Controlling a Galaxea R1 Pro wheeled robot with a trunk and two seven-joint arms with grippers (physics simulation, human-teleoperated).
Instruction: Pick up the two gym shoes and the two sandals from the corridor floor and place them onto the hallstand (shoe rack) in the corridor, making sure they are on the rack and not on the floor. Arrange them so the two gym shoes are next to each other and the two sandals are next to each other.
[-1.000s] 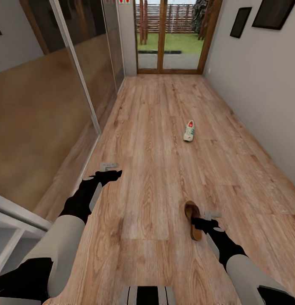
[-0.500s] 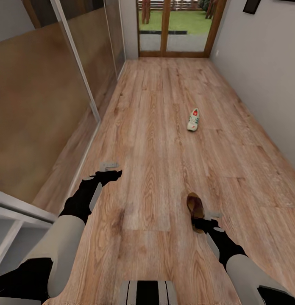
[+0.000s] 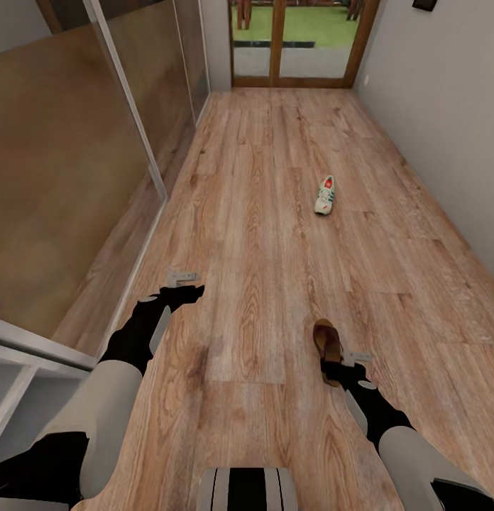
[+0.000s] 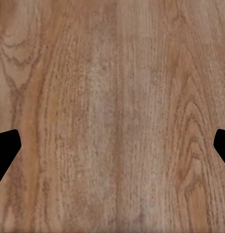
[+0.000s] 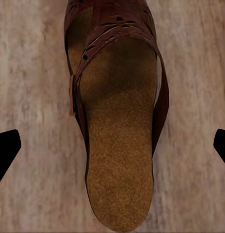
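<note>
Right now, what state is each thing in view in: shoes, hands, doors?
Sandal: lying flat on the floor, sole down, under the right hand, not gripped.
Sneaker: upright on the floor farther down the corridor, untouched.
Right hand: open above the sandal, empty.
Left hand: open over bare floor, empty.
Glass doors at the corridor's end: closed.

We see a corridor floor of light brown wood-grain planks running toward glass doors. One white gym shoe with green stripes lies on it farther off. One dark brown sandal with a tan footbed lies nearer, well apart from it.
</note>
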